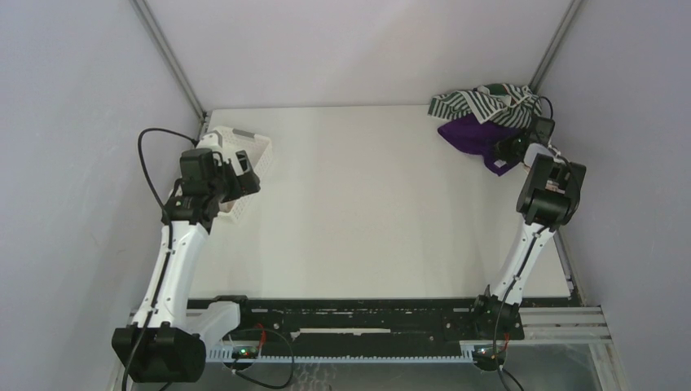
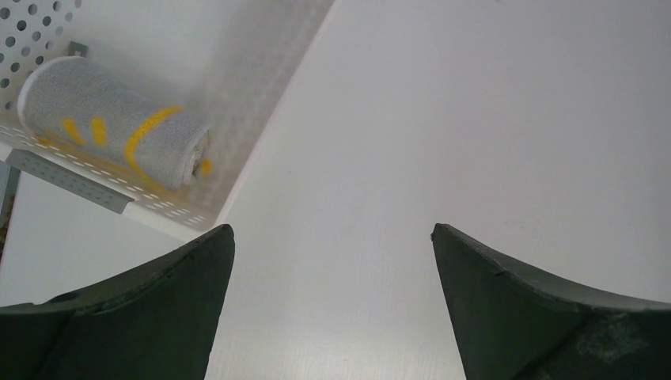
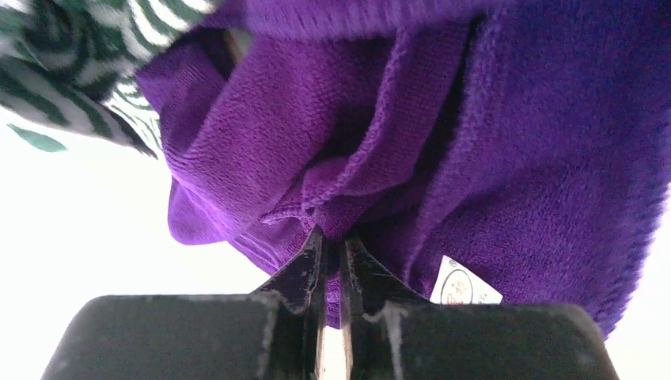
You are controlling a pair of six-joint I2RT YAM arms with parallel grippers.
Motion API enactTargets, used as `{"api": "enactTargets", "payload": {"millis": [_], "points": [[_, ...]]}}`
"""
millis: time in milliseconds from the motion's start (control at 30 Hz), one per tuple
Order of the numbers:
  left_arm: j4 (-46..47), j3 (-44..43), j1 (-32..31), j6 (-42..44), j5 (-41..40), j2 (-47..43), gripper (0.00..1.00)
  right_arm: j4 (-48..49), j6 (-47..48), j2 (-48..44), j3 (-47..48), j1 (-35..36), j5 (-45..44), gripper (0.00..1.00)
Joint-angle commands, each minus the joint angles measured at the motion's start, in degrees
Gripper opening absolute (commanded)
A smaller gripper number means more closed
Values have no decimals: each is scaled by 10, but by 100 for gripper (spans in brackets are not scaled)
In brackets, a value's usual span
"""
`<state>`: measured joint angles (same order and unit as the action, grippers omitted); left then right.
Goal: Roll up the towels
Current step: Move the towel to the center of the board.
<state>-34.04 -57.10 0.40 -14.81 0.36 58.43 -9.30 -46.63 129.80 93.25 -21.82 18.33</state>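
the right gripper (image 3: 332, 241) pinches a fold of the purple towel (image 3: 490, 158) at the far right corner of the white table (image 1: 367, 212), its two fingers pressed almost together with cloth bunched between the tips. the towel fills most of the wrist view and runs off the top and right edges, so its full shape cannot be read; a small white label (image 3: 467, 286) shows at its lower hem. the green-and-white striped towel (image 3: 79, 71) lies crumpled just beside and partly over the purple one, cut off at the upper left of that view. from overhead the two form one heap against the back wall, and the right wrist covers the near edge of the purple cloth; a pale scrap on top of the heap is too small to identify.

across the table, the left gripper (image 2: 332, 237) hangs beside the white lattice basket (image 2: 261, 71), fingers spread wide, only bare tabletop showing between them. a rolled towel (image 2: 111, 127), grey-white with yellow marks, lies inside the basket against its wall. the basket is cropped in the wrist view, and overhead the left arm hides most of it, the roll included.
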Motion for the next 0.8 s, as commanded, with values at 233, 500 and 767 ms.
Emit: {"api": "enactTargets", "payload": {"millis": [233, 500, 767], "points": [[35, 25, -40, 14, 36, -54, 98, 10, 44, -250, -245, 131, 40, 0], [14, 14, -106, -1, 69, -67, 97, -39, 51, -405, -369, 385, -3, 0], [4, 46, -206, -61, 59, -75, 96, -159, 126, -439, -333, 585, -29, 0]]}}
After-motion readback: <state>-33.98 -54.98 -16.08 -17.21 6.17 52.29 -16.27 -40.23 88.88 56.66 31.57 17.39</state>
